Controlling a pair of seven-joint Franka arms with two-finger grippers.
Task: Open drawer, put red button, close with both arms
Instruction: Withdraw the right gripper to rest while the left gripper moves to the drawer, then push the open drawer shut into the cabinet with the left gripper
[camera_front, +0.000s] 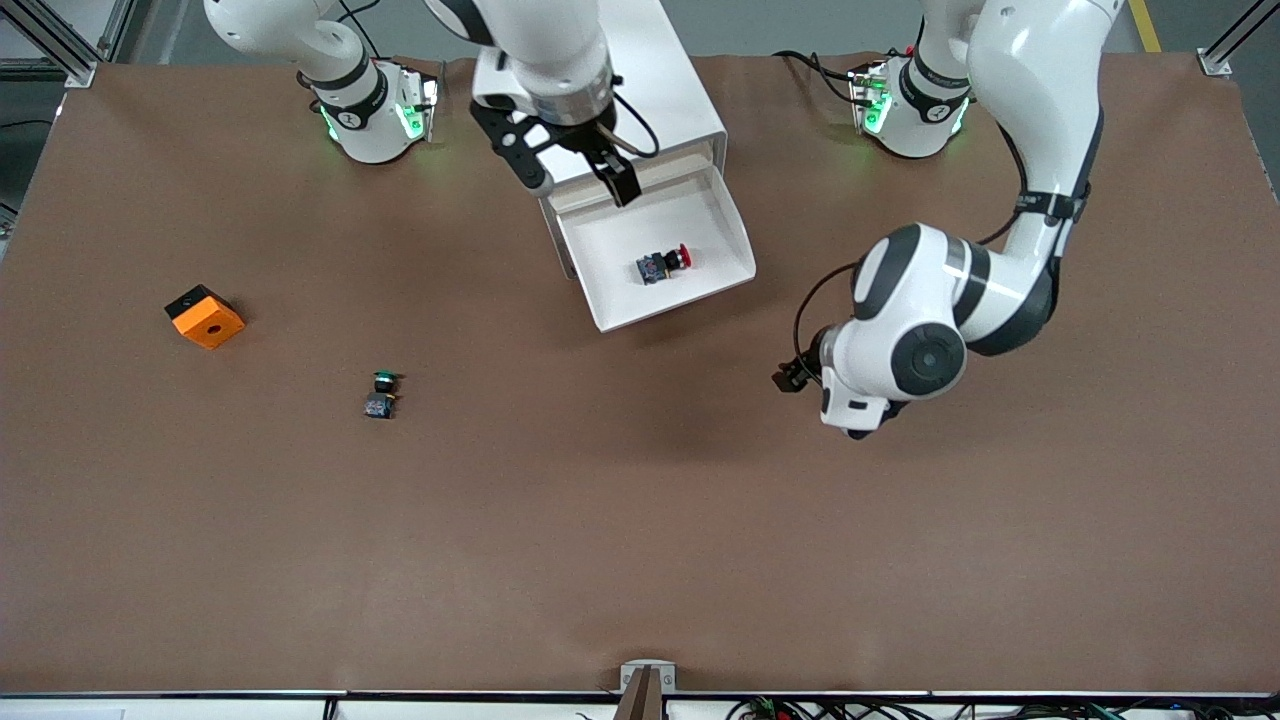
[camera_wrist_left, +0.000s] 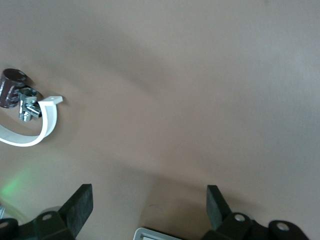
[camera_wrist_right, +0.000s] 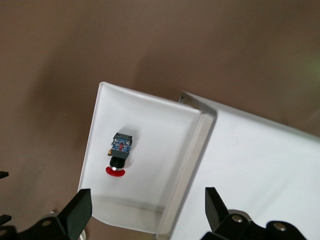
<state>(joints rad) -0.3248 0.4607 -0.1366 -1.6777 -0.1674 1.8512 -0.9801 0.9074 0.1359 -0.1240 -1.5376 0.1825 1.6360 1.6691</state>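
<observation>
Red button (camera_front: 663, 265) laid inside pulled-out drawer (camera_front: 610, 315). Right pincer (camera_front: 578, 180) released, empty, above drawer's inner end; left pincer (camera_wrist_left: 150, 210) released over bare table (camera_front: 640, 520). Remaining, by judgement: closing with both arms.

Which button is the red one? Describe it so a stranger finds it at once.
Find the white cabinet between the arms' bases; its drawer is pulled open. The red button lies on its side inside, alone. Its cap is red; the green-capped button lies on the bare table, nearer the front camera.
</observation>
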